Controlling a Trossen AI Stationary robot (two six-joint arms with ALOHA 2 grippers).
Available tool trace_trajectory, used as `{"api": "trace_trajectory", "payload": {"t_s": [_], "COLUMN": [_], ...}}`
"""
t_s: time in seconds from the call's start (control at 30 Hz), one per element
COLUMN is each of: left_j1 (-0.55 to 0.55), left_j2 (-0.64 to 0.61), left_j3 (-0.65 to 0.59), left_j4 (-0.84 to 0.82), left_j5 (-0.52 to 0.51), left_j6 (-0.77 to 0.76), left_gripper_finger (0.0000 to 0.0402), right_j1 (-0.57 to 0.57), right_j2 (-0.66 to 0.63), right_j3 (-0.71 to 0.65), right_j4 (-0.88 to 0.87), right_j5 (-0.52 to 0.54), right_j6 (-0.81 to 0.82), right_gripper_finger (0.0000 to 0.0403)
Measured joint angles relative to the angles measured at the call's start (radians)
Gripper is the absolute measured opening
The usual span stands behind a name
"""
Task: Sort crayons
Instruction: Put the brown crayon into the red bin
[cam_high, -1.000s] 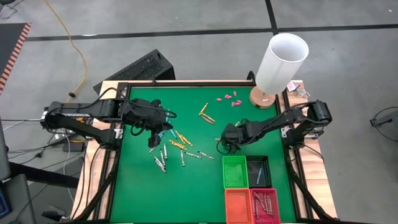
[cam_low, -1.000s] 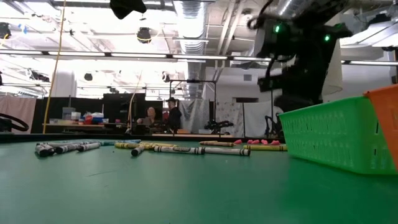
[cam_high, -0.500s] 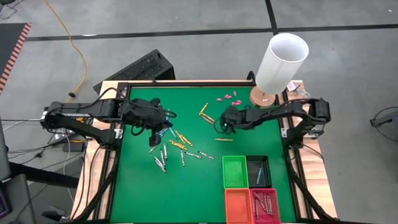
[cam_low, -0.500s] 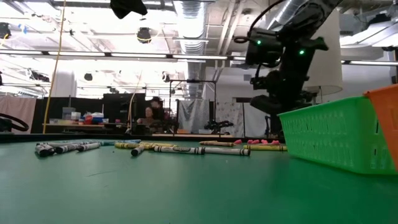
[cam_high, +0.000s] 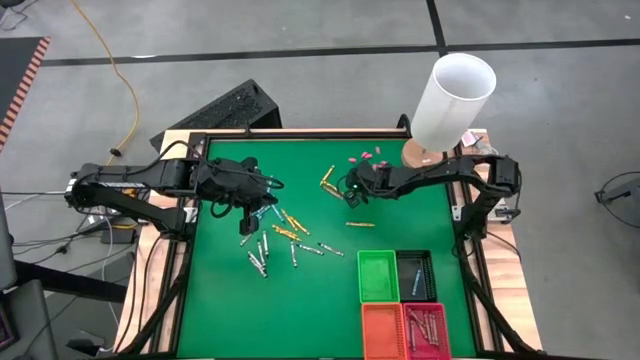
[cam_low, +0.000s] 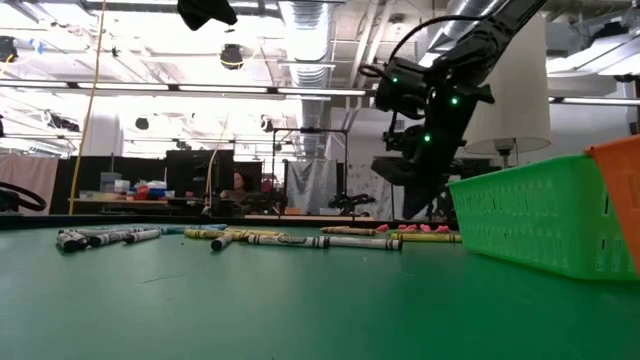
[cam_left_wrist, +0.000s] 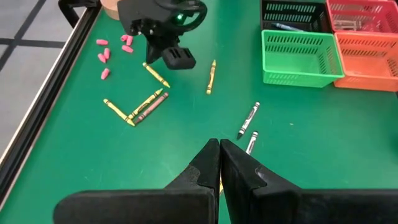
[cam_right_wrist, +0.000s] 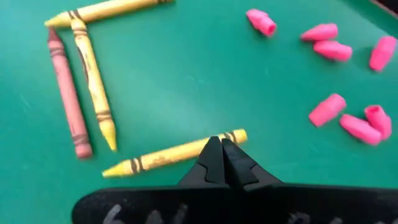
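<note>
We note that the right claw (cam_high: 352, 190), shut and empty, has swung from beside the green bin (cam_high: 377, 276) to hover over a yellow crayon (cam_right_wrist: 174, 153) near the pink pieces (cam_right_wrist: 339, 50), indicating a new pick, while the left claw (cam_left_wrist: 219, 149) stays shut, idle above the scattered crayons (cam_high: 270, 240) on the bench (cam_high: 300, 310).

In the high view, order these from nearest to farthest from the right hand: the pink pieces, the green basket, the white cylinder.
From the right hand:
1. Pink pieces, just beyond it, toward the table's far edge.
2. Green basket, toward the near edge.
3. White cylinder, at the far right corner.
</note>
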Motion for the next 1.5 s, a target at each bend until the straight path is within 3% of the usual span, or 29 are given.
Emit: {"api": "trace_trajectory", "payload": {"t_s": [0.4, 0.73, 0.93, 1.27, 1.5], "left_j1": [-0.007, -0.009, -0.009, -0.009, -0.009], "left_j2": [0.0, 0.0, 0.0, 0.0, 0.0], "left_j3": [0.0, 0.0, 0.0, 0.0, 0.0], "left_j4": [-0.001, -0.001, 0.0, 0.0, 0.0], "left_j5": [0.002, 0.002, 0.002, 0.001, -0.036], "left_j6": [-0.005, -0.005, -0.006, 0.008, 0.046], "left_gripper_finger": [0.0, 0.0, 0.0, 0.0, 0.0], "right_j1": [0.037, 0.209, 0.248, 0.046, -0.057], "right_j2": [0.232, 0.256, 0.255, 0.289, 0.343], "right_j3": [0.219, 0.372, 0.47, 0.524, 0.531], "right_j4": [-0.129, -0.161, -0.267, -0.132, -0.022], "right_j5": [-0.017, -0.099, 0.043, 0.07, -0.043], "right_j6": [-0.027, -0.095, -0.13, -0.233, -0.209], "right_gripper_finger": [0.0, 0.0, 0.0, 0.0, 0.0]}}
